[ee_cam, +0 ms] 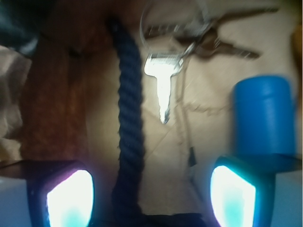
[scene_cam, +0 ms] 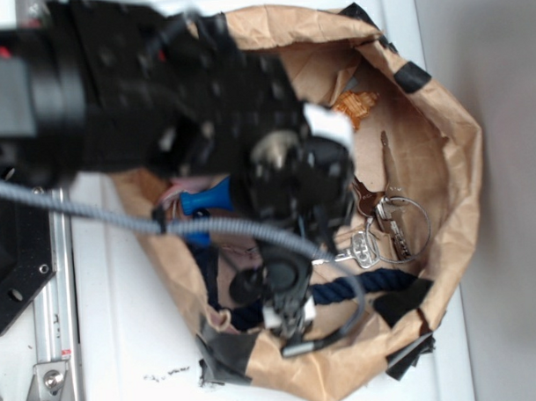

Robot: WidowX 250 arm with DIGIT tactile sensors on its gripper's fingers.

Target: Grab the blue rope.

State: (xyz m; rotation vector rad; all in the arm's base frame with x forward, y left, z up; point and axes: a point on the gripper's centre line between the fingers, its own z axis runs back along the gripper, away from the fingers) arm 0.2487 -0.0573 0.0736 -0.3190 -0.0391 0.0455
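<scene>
We see our end effector (ee_cam: 150, 198) spread open, empty; the blue rope (ee_cam: 129, 118) lies between its fingertips; keys (ee_cam: 163, 80) just ahead.

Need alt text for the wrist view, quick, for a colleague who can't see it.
Open gripper hangs over a dark blue rope that runs up between its glowing fingertips, nearer the left one. A silver key on a ring lies beside it, and a blue bottle stands at right.

Lab-like robot bench: white tabletop (scene_cam: 123, 346), metal mounting rail (scene_cam: 54, 366)
</scene>
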